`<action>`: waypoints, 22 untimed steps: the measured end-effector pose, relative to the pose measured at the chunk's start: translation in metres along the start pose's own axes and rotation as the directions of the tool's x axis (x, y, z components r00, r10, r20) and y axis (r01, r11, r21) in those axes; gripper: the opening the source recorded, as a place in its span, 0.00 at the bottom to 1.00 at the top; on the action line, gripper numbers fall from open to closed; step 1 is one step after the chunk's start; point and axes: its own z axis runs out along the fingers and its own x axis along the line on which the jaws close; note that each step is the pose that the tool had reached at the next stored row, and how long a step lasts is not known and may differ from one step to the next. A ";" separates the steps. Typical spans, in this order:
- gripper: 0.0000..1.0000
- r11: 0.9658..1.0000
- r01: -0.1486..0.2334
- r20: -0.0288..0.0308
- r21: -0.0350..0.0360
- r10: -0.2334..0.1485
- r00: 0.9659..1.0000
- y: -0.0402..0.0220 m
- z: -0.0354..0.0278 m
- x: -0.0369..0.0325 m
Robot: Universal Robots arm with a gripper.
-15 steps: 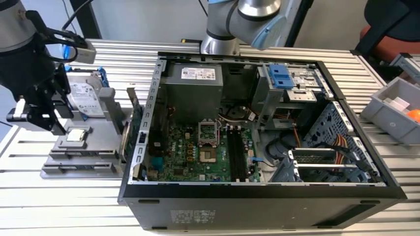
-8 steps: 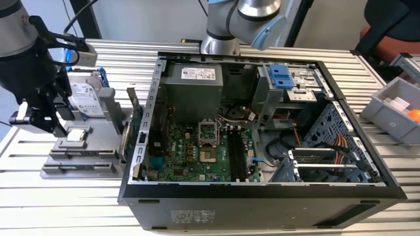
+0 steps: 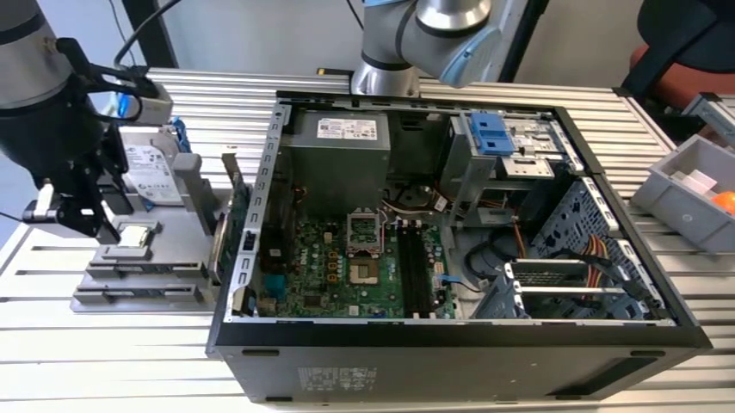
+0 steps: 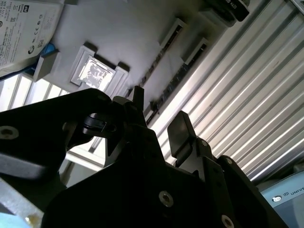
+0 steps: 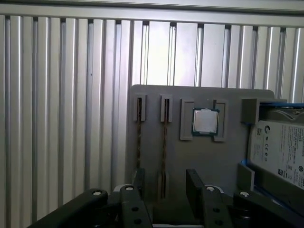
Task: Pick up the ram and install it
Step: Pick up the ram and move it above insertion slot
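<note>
Ribbed table (image 5: 47,118), grey holder (image 5: 204,161) (ram (image 5: 164,142) edge-up in slot), jaws apart, empty, above.

Qty, per kind: ram sticks (image 5: 138,137) (image 5: 164,142) ×2; CPU chip (image 5: 205,121) ×1; hard drive (image 5: 280,152) ×1; grey holder (image 5: 209,159) ×1; PC case (image 3: 460,361) ×1; grey bin (image 3: 687,185) ×1.

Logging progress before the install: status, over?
Tool open over gray holder. Ram on edge in its slot, ungrasped, in line between the fingers. Second stick in neighbouring slot.
</note>
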 end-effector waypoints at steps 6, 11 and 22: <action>1.00 1.000 0.000 0.000 0.000 0.000 1.000 0.0001 0.0065 0.0031; 1.00 1.000 0.000 0.000 -0.002 0.000 1.000 0.0002 0.0101 0.0089; 1.00 1.000 0.000 0.000 -0.003 0.000 1.000 0.0004 0.0192 0.0186</action>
